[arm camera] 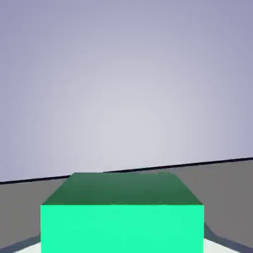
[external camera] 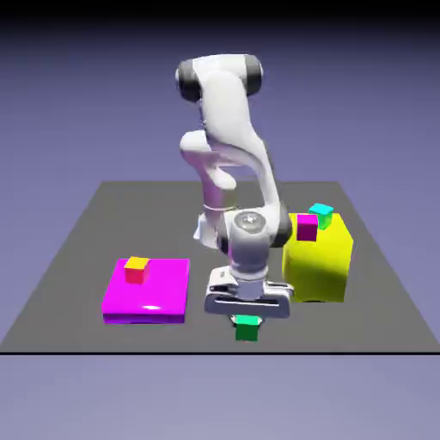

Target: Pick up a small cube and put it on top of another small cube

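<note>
White 2-finger hand (external camera: 247, 320) closed on small plain green cube (arm camera: 122, 229), between its fingertips. Cube looks rigid, likely light; maybe slick, so grip 2 opposite side faces at mid-height, keep level. Small magenta cube (external camera: 307, 228), the target, sits hand's side, exterior view's right.

The glossy white robot arm (external camera: 226, 107) is showing smooth, rounded plastic-looking shells, with dark grey caps covering the rounded ends of its joints. A round grey disc (external camera: 250, 220) is marking the wrist, and the broad, pale two-finger gripper (external camera: 247, 320) is displaying a long dark slot across its wide housing.
</note>
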Available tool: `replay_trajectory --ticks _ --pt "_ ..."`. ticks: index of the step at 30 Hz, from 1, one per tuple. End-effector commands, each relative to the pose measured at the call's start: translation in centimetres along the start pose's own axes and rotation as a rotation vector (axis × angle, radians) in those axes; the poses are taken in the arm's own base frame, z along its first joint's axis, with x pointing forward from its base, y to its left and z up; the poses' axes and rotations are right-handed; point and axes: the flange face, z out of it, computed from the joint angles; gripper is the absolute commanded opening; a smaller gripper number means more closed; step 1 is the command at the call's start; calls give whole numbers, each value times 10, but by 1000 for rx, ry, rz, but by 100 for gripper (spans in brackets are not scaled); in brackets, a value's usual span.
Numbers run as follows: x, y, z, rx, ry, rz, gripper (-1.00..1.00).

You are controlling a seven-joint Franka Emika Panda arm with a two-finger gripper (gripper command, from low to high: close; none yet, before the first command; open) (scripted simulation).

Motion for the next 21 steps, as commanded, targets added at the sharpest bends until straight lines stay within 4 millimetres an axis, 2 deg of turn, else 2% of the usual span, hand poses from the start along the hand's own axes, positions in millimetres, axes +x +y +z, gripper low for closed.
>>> replay_trajectory --ticks 1,6,11,16,21 --pt "-10 -3 -14 -2 3 -29 -100" --pt "-62 -12 -79 -8 11 -178 -100" --pt "-120 -8 -139 -11 14 -330 -100" --pt "-180 9 -191 -11 13 -485 -100" --pt "-240 40 -234 -8 8 -646 -100"
